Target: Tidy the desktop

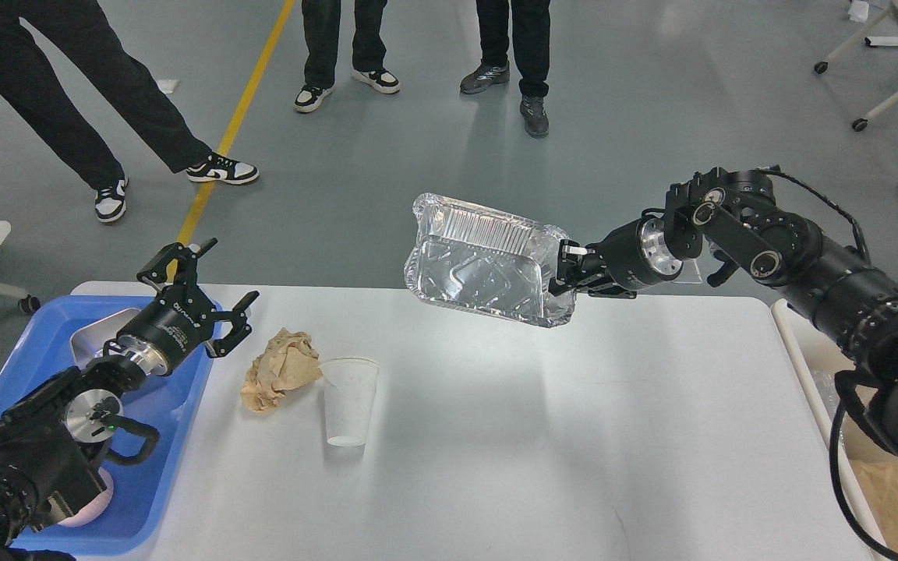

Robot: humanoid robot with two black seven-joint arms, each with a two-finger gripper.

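Note:
The white desktop (542, 436) fills the lower middle of the head view. My right gripper (567, 269) is shut on the right rim of a crumpled foil tray (480, 261) and holds it tilted in the air above the table's far edge. My left gripper (201, 288) is open and empty, above the far right corner of the blue tray (160, 483). A crumpled brown paper ball (279, 370) lies on the desktop just right of it. A white paper cup (348, 401) lies on its side next to the paper.
The blue tray holds a metal container (94, 339), partly hidden by my left arm. A beige bin (897, 499) with brown paper in it stands at the table's right edge. People's legs (340, 47) stand beyond the table. Wheeled furniture legs (878, 93) are at far right.

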